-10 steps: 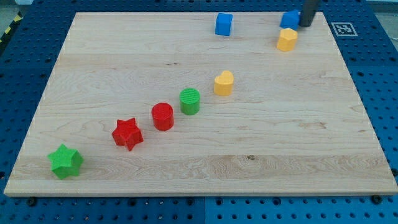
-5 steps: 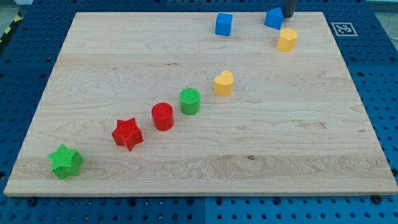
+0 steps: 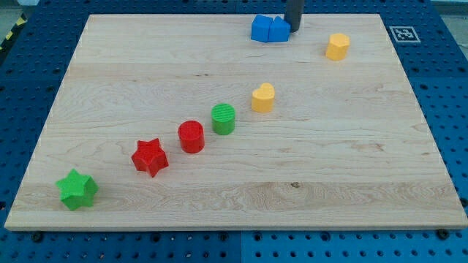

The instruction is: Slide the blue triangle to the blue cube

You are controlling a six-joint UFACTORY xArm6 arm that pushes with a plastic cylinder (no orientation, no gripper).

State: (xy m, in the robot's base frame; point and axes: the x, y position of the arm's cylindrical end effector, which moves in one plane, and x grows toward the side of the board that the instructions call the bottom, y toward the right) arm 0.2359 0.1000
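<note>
Blue triangle (image 3: 278, 30): near the view's top edge of the worktop (image 3: 351, 168), touching the blue cube (image 3: 261, 28) on its right side.
My tip (image 3: 293, 28): against the triangle's right edge; the rod carries no fingers, nothing is held.
Yellow blocks: one (image 3: 337, 46) right of the tip, well apart; a heart-like one (image 3: 263, 96) below.
Diagonal row: green cylinder (image 3: 224, 118), red cylinder (image 3: 191, 136), red star (image 3: 150, 156), green star (image 3: 77, 189).
</note>
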